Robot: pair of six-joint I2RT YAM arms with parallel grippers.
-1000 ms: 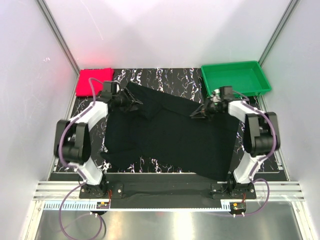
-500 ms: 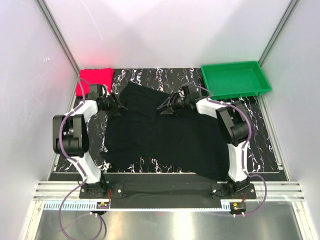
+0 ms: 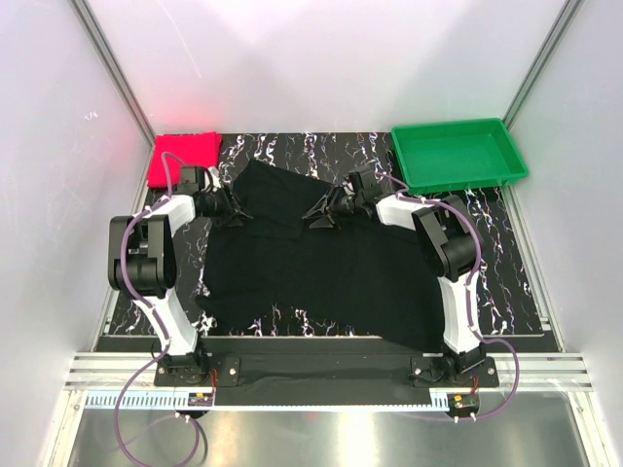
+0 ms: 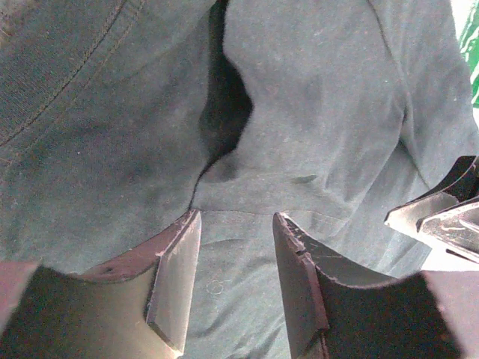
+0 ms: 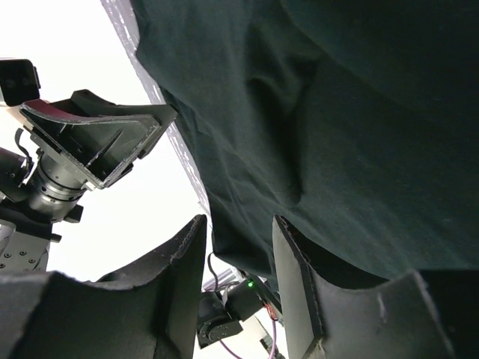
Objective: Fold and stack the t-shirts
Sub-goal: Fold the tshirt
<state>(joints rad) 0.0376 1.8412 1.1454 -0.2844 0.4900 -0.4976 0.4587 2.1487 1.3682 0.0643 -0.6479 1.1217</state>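
The black t-shirt (image 3: 321,268) lies spread and rumpled on the marble mat. The pinkish-red t-shirt (image 3: 183,158) lies folded at the back left corner. My left gripper (image 3: 237,211) is low over the black shirt's upper left part. In the left wrist view (image 4: 236,224) its jaws are apart with wrinkled black cloth (image 4: 299,112) under them. My right gripper (image 3: 313,215) is at the shirt's upper middle and points left towards the left gripper. In the right wrist view (image 5: 238,228) its jaws are apart, the shirt's edge (image 5: 337,120) just beyond them.
A rigid green tray (image 3: 458,156) stands at the back right. White walls with metal frame rails close in the mat on the left, right and back. The left gripper shows in the right wrist view (image 5: 97,138), the right gripper in the left wrist view (image 4: 441,221).
My right gripper has swung left from the shirt's right side to its upper middle. My left gripper has shifted a little left towards the shirt's upper left edge.
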